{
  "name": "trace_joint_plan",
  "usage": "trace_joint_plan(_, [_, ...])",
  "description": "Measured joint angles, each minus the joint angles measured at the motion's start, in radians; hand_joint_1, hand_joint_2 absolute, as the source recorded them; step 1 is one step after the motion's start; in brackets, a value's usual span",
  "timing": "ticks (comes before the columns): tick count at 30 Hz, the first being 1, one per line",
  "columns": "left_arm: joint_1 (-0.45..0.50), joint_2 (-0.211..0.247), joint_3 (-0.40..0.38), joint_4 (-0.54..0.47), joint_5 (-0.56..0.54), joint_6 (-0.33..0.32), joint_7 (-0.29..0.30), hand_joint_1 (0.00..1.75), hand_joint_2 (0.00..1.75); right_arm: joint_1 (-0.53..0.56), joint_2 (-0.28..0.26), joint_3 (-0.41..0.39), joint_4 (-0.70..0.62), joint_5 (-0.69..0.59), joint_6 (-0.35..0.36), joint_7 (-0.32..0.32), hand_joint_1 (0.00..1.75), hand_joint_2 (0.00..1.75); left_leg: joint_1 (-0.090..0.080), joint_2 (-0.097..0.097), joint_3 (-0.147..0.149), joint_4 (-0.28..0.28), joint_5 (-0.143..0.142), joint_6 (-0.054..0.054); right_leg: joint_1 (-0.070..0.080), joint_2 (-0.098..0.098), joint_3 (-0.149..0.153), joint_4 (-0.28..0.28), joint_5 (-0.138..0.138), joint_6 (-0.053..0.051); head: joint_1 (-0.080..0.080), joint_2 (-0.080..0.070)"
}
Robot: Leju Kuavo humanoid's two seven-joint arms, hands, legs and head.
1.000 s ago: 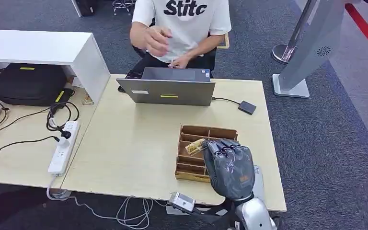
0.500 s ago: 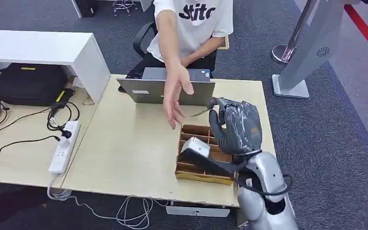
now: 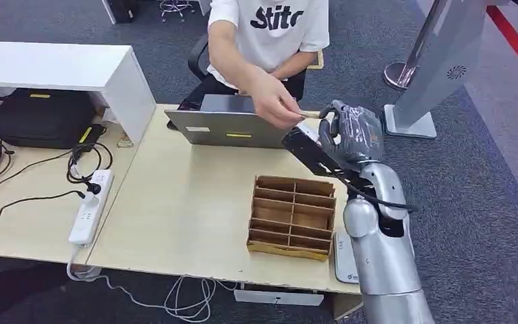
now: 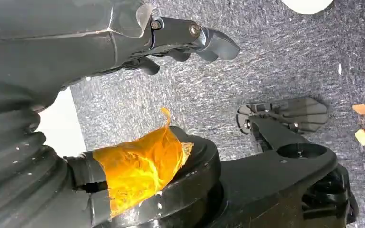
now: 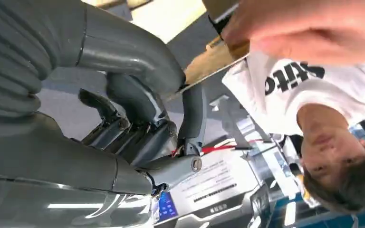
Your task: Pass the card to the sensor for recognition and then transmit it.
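A laptop [image 3: 233, 128] stands beyond the wooden organizer [image 3: 291, 217], cables [image 3: 34, 182] left.

The right arm rises from the lower right of the head view, its silver forearm upright and the wrist bent so that the right hand [image 3: 352, 132] sits high and forward. That hand is dark grey, palm turned toward the left, fingers curled in toward the thumb — a thin card [image 3: 309, 114] is pinched between thumb and a finger, its edge sticking out to the left. In the right wrist view the thick thumb [image 5: 138, 59] presses against the card's edge while the darker fingers bend beneath it. The left hand [image 4: 171, 38] hangs down with its fingers loosely apart, holding nothing.
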Motion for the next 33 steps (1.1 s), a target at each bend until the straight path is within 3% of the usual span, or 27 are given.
trace_joint_plan(7, [0.000, 0.000, -0.002, 0.000, -0.003, 0.004, -0.001, 0.00, 1.75, -0.019, 0.005, -0.050, 0.055, -0.174, 0.038, -0.058, 0.00, 1.75, 0.000, 0.000, 0.000, 0.000, 0.000, 0.000, 0.000, 0.000, 0.000, 0.000, 0.000, 0.000, 0.000, 0.000])
trace_joint_plan(13, [0.000, 0.000, -0.002, 0.000, 0.000, 0.010, -0.001, 0.00, 1.75, -0.020, 0.007, -0.098, 0.063, -0.207, 0.049, -0.058, 0.00, 1.75, 0.000, 0.001, 0.000, 0.000, 0.000, 0.000, 0.000, 0.001, 0.000, 0.000, 0.000, 0.000, 0.000, 0.000])
trace_joint_plan(16, [0.001, 0.000, -0.002, 0.000, 0.010, 0.010, -0.002, 0.00, 1.75, -0.019, 0.007, -0.146, 0.063, -0.289, 0.079, -0.049, 0.00, 1.75, 0.000, 0.001, 0.000, 0.000, 0.000, 0.000, 0.000, 0.001, -0.001, 0.000, 0.000, 0.000, 0.000, 0.000])
trace_joint_plan(21, [0.001, 0.004, -0.002, 0.000, 0.015, -0.009, -0.003, 0.00, 1.75, -0.006, -0.009, -0.279, 0.071, -0.476, 0.107, -0.074, 0.00, 1.75, 0.000, 0.000, 0.000, 0.000, 0.000, 0.000, 0.000, 0.000, -0.001, 0.000, 0.000, 0.000, 0.000, 0.000])
trace_joint_plan(24, [0.001, 0.009, -0.001, 0.000, 0.013, -0.011, -0.006, 0.00, 1.75, 0.014, -0.042, -0.409, 0.085, -0.620, 0.141, -0.112, 0.00, 1.75, 0.000, -0.001, -0.001, 0.001, 0.000, 0.000, 0.000, -0.002, 0.000, 0.000, 0.000, 0.000, 0.000, 0.000])
trace_joint_plan(28, [0.001, 0.012, -0.001, 0.000, 0.008, -0.011, -0.009, 0.00, 1.75, 0.037, -0.067, -0.529, 0.100, -0.676, 0.148, -0.126, 0.00, 1.75, -0.001, 0.001, -0.001, 0.001, 0.000, 0.001, -0.001, 0.001, -0.002, -0.001, 0.000, 0.000, 0.000, 0.000])
trace_joint_plan(30, [0.000, 0.013, -0.001, 0.000, 0.004, -0.011, -0.011, 0.00, 1.75, 0.052, -0.094, -0.602, 0.112, -0.788, 0.149, -0.128, 0.00, 1.75, -0.001, 0.000, 0.000, 0.001, -0.001, 0.001, 0.000, 0.000, -0.002, -0.001, 0.000, 0.000, 0.000, 0.000])
trace_joint_plan(33, [0.002, 0.013, -0.001, 0.000, 0.003, -0.009, -0.012, 0.00, 1.75, 0.100, -0.155, -0.766, 0.193, -0.990, 0.214, -0.188, 0.00, 1.75, 0.000, -0.010, -0.001, 0.001, -0.001, 0.001, 0.000, -0.010, 0.003, -0.002, -0.002, 0.002, 0.000, 0.000])
